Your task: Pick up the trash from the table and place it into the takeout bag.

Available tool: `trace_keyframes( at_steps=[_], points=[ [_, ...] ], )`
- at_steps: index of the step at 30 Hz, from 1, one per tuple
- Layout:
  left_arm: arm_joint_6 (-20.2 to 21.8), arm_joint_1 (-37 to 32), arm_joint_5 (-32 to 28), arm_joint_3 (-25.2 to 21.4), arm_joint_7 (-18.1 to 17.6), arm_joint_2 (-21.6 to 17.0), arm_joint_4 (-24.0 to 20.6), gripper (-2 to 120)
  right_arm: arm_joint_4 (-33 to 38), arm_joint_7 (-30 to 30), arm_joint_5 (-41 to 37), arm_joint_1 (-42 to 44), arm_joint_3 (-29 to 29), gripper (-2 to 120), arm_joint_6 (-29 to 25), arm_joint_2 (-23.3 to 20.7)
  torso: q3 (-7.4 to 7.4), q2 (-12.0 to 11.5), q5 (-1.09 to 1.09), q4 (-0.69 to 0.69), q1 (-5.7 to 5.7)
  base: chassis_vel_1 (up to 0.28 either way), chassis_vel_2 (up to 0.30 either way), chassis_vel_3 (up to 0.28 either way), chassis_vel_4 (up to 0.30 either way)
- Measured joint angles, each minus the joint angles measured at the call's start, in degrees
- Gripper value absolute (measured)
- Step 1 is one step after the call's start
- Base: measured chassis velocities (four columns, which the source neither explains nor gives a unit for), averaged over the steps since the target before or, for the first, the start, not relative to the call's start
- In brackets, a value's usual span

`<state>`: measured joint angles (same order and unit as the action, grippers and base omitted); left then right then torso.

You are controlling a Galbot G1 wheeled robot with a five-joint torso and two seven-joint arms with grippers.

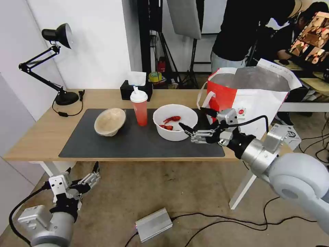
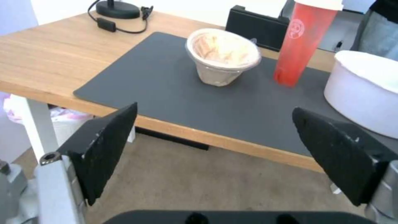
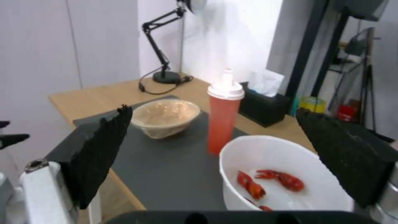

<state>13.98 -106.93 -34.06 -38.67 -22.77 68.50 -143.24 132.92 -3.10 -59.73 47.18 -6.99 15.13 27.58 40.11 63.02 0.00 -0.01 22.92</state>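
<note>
Fingers (image 1: 207, 111) of the right gripper (image 1: 195, 120) are spread wide and grasp nothing; they reach in from the right and sit at the near right rim of the white bowl (image 1: 175, 122), one tip over the rim and the other beside the takeout bag (image 1: 252, 92). In the right wrist view the two black pads (image 3: 101, 155) frame that bowl, which is wide, plain white and shallow-walled, with a few red crayfish scraps (image 1: 170, 122) lying in its bottom.

Left of it on the dark grey mat (image 1: 137, 140) stands the red drink cup (image 1: 140, 109), upright, with a white lid. Further left the beige paper bowl (image 1: 109, 121) rests upright on its base, its mouth facing up. The bag stands at the right end of the bench, boxy, white and red, its foil lining showing and a small round red logo on the front; the right arm covers its lower front.

Low at the left, below the bench edge, the left gripper (image 1: 87, 178) hangs with its fingers released and empty. Behind the cup sits a black tissue box (image 1: 132, 90), and a black desk lamp (image 1: 55, 51) stands at the far left corner. The left wrist view cuts off the cup's lid and part of the white bowl.
</note>
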Motion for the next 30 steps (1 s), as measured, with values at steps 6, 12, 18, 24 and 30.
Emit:
trace_keyframes(
  at_steps=[6,12,18,24,30],
  points=[
    [-0.1,0.1,0.1,0.0,0.3,-0.1,0.0,100,-3.9,2.5,-1.6,-10.6,9.2,100,0.0,-0.1,0.0,0.0,-0.01,0.02,0.0,0.0,0.0,0.0,0.0],
    [0.0,0.2,0.2,0.1,0.7,0.0,0.0,100,-7.8,4.3,-1.9,-17.2,16.2,100,0.0,1.3,0.0,0.0,0.0,0.01,0.0,0.0,0.0,0.0,0.0],
    [0.1,0.3,0.2,0.3,1.3,0.0,0.0,100,-11.8,7.7,-2.4,-20.8,19.7,100,0.2,2.4,0.0,0.0,0.0,0.01,0.0,0.0,0.0,0.0,0.0],
    [0.2,0.4,0.2,0.6,1.4,0.0,0.0,100,-14.4,9.7,-2.3,-22.0,21.4,100,1.2,3.5,0.0,0.0,0.0,0.0,0.0,0.0,0.0,0.0,0.0],
    [0.2,0.6,0.2,0.8,1.5,-0.3,0.0,100,-16.1,10.2,-1.2,-23.1,22.9,100,2.5,4.9,0.0,0.0,0.0,0.0,0.0,0.0,0.0,0.0,0.0]
  ],
)
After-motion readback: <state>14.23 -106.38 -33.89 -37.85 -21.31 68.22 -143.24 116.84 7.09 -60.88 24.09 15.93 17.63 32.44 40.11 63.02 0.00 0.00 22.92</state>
